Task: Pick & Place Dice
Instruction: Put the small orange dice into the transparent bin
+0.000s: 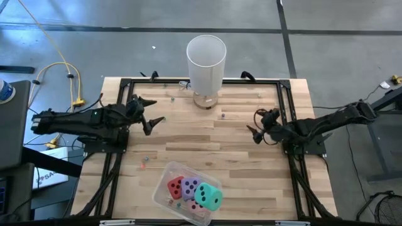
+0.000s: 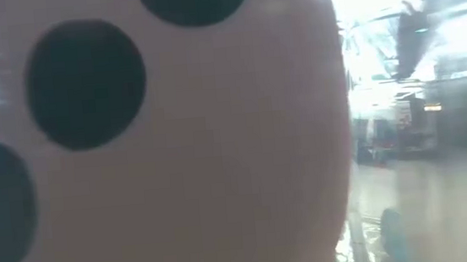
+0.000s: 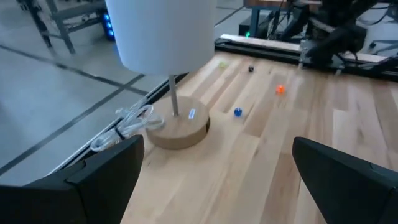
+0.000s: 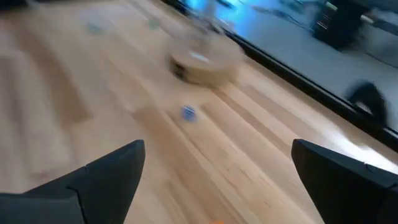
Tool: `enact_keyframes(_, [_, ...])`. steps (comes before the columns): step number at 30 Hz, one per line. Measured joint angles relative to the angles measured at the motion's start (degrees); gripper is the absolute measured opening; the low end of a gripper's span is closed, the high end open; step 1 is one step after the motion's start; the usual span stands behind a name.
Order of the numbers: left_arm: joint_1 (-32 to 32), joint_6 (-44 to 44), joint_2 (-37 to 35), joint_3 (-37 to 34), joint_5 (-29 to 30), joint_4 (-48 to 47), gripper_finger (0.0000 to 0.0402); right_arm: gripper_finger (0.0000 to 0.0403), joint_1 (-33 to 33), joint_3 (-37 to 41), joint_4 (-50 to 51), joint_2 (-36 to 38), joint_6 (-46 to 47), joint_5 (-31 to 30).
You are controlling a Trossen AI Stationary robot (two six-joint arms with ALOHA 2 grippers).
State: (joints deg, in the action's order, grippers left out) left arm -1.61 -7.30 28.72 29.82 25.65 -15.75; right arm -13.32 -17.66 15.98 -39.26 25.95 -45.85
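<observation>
The dice lie together in a clear tray (image 1: 164, 174) at the table's near edge: red (image 1: 175, 185), purple (image 1: 190, 186), teal-green (image 1: 209, 196), and pink (image 1: 191, 205) half hidden under them. The low view is filled by a pink die face (image 2: 220, 166) with dark pips. My left gripper (image 1: 156, 110) (image 3: 217, 180) hovers open over the table's left half, well to the far side of the tray. My right gripper (image 1: 254, 123) (image 4: 217, 180) hovers open over the right half. Neither touches anything.
A white-shaded lamp (image 1: 206, 56) stands on a round wooden base (image 3: 177, 127) at the far middle edge, its cable (image 3: 124, 127) trailing off. Tiny beads lie scattered: blue (image 3: 237, 112), orange (image 3: 280, 89), others (image 1: 143, 160). A black frame (image 1: 286, 94) borders the table.
</observation>
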Motion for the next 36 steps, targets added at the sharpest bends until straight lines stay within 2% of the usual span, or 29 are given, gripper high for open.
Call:
enact_keyframes(6, [-7.1, 1.2, 1.9, 0.0, -8.6, 3.5, 0.0400, 0.0396, 2.3, 6.0, -22.9, 3.7, -22.0, 13.4])
enact_keyframes(10, [-10.4, 3.4, 2.4, 0.0, -9.5, 8.8, 0.0400, 0.0396, 6.2, 6.2, -29.4, 3.7, -29.7, 14.3])
enact_keyframes(15, [-14.4, 5.1, 2.4, 0.0, -9.6, 9.3, 0.0400, 0.0396, 14.1, 6.2, -31.1, 3.6, -29.1, 17.0])
enact_keyframes(20, [-17.6, 7.6, 3.4, 0.0, -9.4, 9.4, 0.0400, 0.0396, 22.2, 6.2, -30.1, 0.9, -26.8, 32.1])
enact_keyframes(24, [-18.6, 4.3, 5.6, 0.0, -9.4, 9.9, 0.0400, 0.0396, 27.0, 6.2, -32.2, -2.5, -27.2, 38.0])
enact_keyframes(31, [-18.1, -2.8, 9.8, 0.0, -9.4, 12.9, 0.0400, 0.0396, 32.0, 6.2, -36.0, -7.1, -32.2, 38.7])
enact_keyframes(36, [-17.3, -4.6, 12.5, 0.0, -9.4, 15.1, 0.0400, 0.0396, 32.9, 6.2, -39.0, -9.0, -32.0, 38.9])
